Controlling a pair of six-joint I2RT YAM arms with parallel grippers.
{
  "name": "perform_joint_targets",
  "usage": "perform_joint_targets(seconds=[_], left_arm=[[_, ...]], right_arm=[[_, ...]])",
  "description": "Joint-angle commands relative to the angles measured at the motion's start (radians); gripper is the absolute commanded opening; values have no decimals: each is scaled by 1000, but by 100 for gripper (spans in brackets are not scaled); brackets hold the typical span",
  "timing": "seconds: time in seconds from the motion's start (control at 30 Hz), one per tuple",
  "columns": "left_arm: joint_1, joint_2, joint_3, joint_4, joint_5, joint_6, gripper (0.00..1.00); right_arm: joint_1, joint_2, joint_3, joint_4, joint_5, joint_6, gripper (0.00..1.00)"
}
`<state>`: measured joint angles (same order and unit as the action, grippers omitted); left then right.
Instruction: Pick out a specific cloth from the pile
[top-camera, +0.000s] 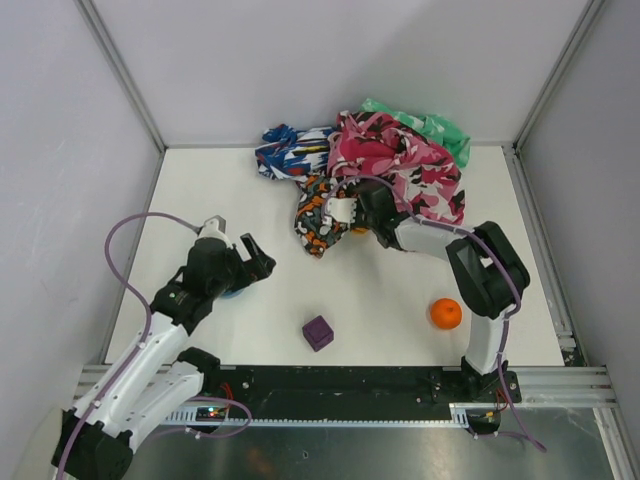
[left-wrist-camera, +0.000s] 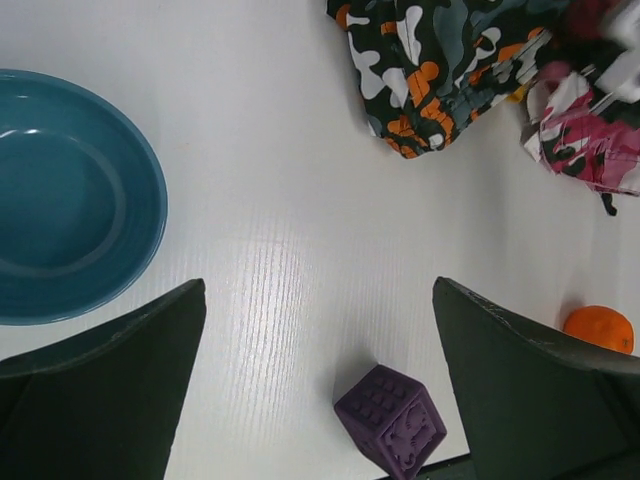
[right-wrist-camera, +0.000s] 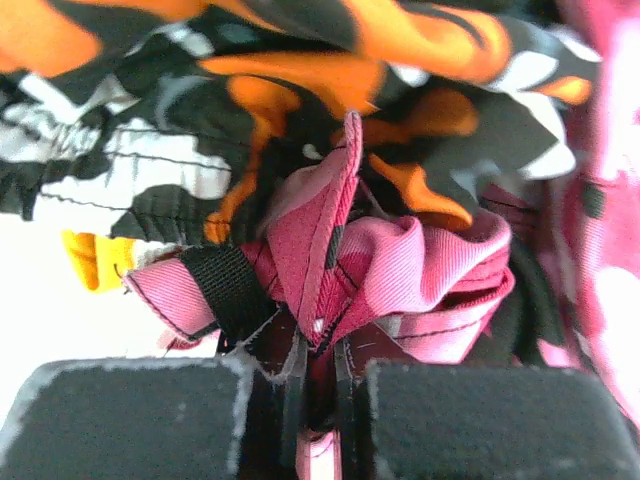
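Observation:
The pile (top-camera: 385, 160) lies at the back of the table: pink camouflage (top-camera: 405, 165), grey-orange-white camouflage (top-camera: 318, 222), blue-white print (top-camera: 290, 150) and green (top-camera: 432, 125) cloths. Only a small scrap of mustard yellow fabric (right-wrist-camera: 95, 262) shows under the grey-orange cloth; it also shows in the left wrist view (left-wrist-camera: 520, 92). The rest of that cloth is hidden. My right gripper (top-camera: 350, 210) is at the pile's front edge, shut on a fold of the pink camouflage cloth (right-wrist-camera: 400, 280). My left gripper (top-camera: 255, 262) is open and empty above the bare table (left-wrist-camera: 300, 200), well left of the pile.
A teal bowl (left-wrist-camera: 60, 200) sits under my left gripper's left side. A purple cube (top-camera: 318, 332) lies near the front middle and also shows in the left wrist view (left-wrist-camera: 392, 420). A small orange ball (top-camera: 446, 313) lies by the right arm. White walls enclose the table.

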<state>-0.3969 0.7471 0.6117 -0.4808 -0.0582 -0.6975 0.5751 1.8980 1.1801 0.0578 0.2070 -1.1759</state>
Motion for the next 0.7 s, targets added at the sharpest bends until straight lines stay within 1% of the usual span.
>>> perform_joint_targets(seconds=[0.0, 0.13, 0.27, 0.43, 0.53, 0.67], left_arm=[[3, 25, 56, 49, -26, 33, 100], [3, 81, 76, 106, 20, 58, 100], [1, 174, 113, 180, 113, 98, 100], [-22, 323, 202, 255, 222, 156, 100], [-83, 450, 289, 285, 256, 214, 100], [-179, 677, 452, 294, 287, 289, 100]], right_arm=[[-28, -123, 117, 231, -83, 120, 0], [-61, -171, 195, 275, -113, 220, 0], [-135, -92, 388, 261, -36, 399, 0], [-267, 104, 695, 82, -28, 597, 0], [-327, 232, 825, 4, -47, 679, 0], [-387, 413, 1014, -124, -58, 771, 0]])
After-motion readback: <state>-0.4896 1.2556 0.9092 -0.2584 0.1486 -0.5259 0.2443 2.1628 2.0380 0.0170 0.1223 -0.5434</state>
